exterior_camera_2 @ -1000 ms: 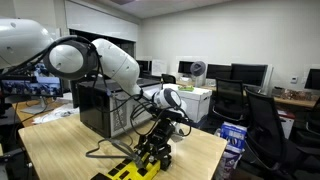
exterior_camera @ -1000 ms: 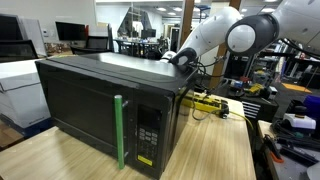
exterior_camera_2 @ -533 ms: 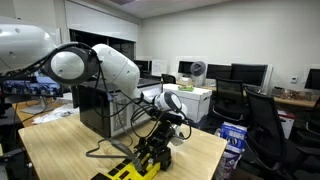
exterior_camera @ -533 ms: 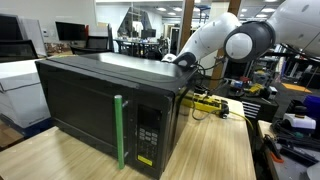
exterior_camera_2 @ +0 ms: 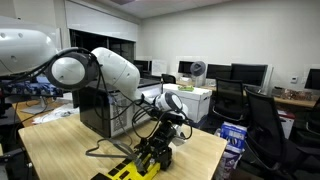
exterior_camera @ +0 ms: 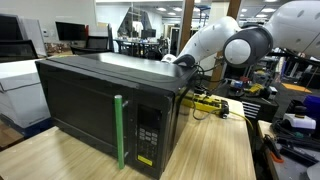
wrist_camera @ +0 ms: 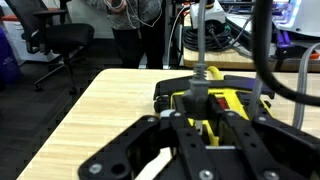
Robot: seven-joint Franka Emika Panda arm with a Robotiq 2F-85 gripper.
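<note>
My gripper (wrist_camera: 203, 108) reaches down onto a yellow and black power strip (wrist_camera: 236, 100) on the wooden table. Its jaws are closed on a grey plug (wrist_camera: 200, 90), whose cable rises straight up from the strip. In an exterior view the gripper (exterior_camera_2: 160, 150) hangs low over the same power strip (exterior_camera_2: 125, 172), behind the black microwave (exterior_camera_2: 95, 108). In an exterior view the microwave (exterior_camera: 100, 110) hides the gripper, and only the power strip (exterior_camera: 203, 100) shows beside it.
The microwave has a green door handle (exterior_camera: 119, 130), and its door is closed. Loose cables (exterior_camera_2: 105, 152) trail over the table (exterior_camera_2: 60, 150). An office chair (wrist_camera: 55, 40) and a person (wrist_camera: 135, 25) stand beyond the table's edge. Desks with monitors (exterior_camera_2: 250, 75) line the room.
The arm's upper links have shifted slightly. The gripper stays at the power strip with the same grip.
</note>
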